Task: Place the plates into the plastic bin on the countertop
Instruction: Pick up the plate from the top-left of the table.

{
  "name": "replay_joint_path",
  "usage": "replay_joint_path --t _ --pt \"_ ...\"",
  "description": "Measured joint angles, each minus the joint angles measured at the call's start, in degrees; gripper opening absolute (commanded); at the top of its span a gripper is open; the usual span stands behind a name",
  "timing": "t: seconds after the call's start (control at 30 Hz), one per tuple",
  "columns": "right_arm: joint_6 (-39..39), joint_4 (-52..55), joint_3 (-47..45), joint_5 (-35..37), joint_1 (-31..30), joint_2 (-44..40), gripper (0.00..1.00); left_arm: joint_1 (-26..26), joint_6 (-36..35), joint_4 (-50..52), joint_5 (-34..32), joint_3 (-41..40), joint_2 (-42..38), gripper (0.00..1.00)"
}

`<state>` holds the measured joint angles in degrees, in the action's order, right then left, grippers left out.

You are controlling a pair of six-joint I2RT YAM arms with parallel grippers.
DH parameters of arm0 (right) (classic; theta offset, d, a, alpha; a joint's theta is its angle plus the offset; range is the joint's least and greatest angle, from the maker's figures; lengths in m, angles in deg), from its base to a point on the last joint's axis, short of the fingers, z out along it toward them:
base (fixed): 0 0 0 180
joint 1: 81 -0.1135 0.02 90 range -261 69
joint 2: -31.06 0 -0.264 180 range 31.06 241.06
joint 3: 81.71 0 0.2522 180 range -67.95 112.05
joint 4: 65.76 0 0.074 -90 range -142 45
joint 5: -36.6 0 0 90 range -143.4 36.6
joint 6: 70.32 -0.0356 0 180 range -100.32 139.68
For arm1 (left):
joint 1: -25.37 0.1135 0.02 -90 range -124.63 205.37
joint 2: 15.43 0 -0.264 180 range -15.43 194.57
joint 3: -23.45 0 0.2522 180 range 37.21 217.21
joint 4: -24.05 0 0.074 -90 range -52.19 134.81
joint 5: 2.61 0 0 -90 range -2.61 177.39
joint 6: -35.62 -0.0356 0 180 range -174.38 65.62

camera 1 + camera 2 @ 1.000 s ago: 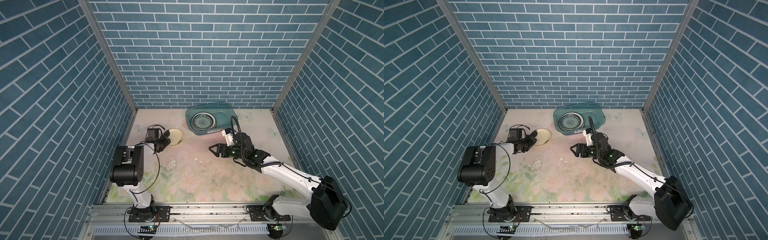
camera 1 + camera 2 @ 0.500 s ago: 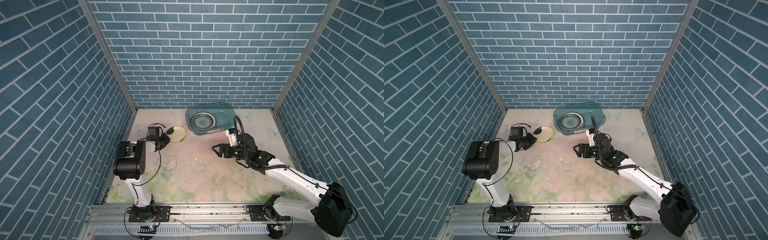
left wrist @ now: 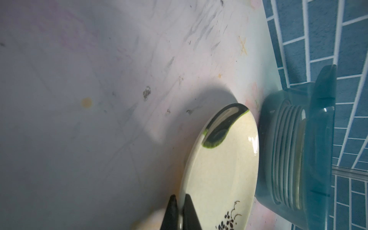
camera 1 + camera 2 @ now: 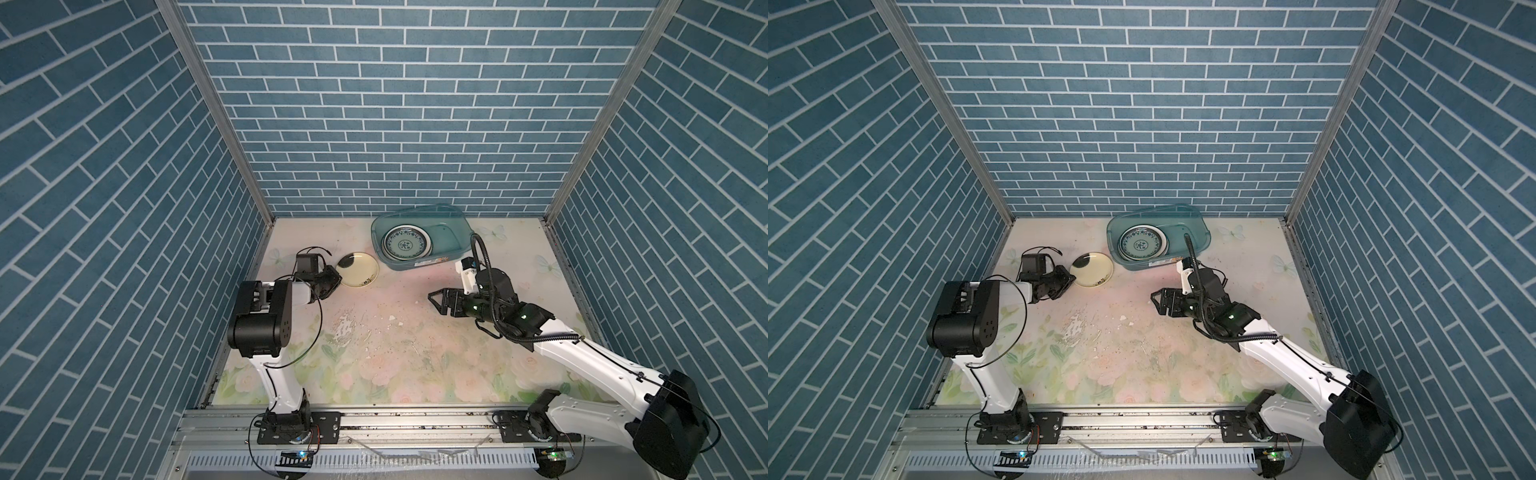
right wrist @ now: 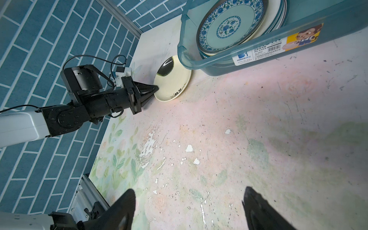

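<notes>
- Your left gripper [image 3: 180, 207] is shut tight on the near rim of a pale yellow plate [image 3: 221, 169], with one dark finger on each face of the edge.
- The plate has a dark, green-edged patch at its far side and a small black flower print close to the gripper.
- In both top views the plate [image 4: 359, 271] sits at the back left of the flowered countertop [image 4: 395, 365], just beside the left corner of the bin [image 4: 419, 264]. You cannot tell whether it rests on the surface or is raised a little.
- The bin is a see-through teal tub standing on the countertop at the back, near the blue tiled wall [image 4: 374, 124].
- Inside it, toward its left end, is a stack of plates [image 3: 286, 151]. The top one is a teal plate [image 4: 404, 245] with a blue patterned ring.
- Your right gripper [image 4: 435, 302] is spread wide and has hold of nothing. It hovers over the middle right of the countertop, in front of the bin, pointing left, well apart from every plate.
- Only the left wrist view shows the stack from the side, with several plate rims ridged behind the bin's wall.
- Only the right wrist view shows the bin's label [image 5: 278, 45] clearly, with a cartoon monkey and a barcode. It also shows the left gripper's tips meeting at the plate's rim.
- Only the top views show both arms and the chipped patch [image 4: 1077, 328] mid-countertop together.
</notes>
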<state>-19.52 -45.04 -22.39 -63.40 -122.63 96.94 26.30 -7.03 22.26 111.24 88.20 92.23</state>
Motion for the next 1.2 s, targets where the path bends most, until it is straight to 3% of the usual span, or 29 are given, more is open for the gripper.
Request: replay_joint_path --t 0.8,1.2 --pt "-1.49 1.40 -3.08 5.90 0.00 -4.72 0.86 -0.04 1.42 -1.90 2.08 -3.45 -1.75 0.00" --pt "-1.46 1.44 -3.08 5.51 0.00 -3.32 0.86 -0.04 1.05 2.08 0.13 -7.10 -9.57 0.00"
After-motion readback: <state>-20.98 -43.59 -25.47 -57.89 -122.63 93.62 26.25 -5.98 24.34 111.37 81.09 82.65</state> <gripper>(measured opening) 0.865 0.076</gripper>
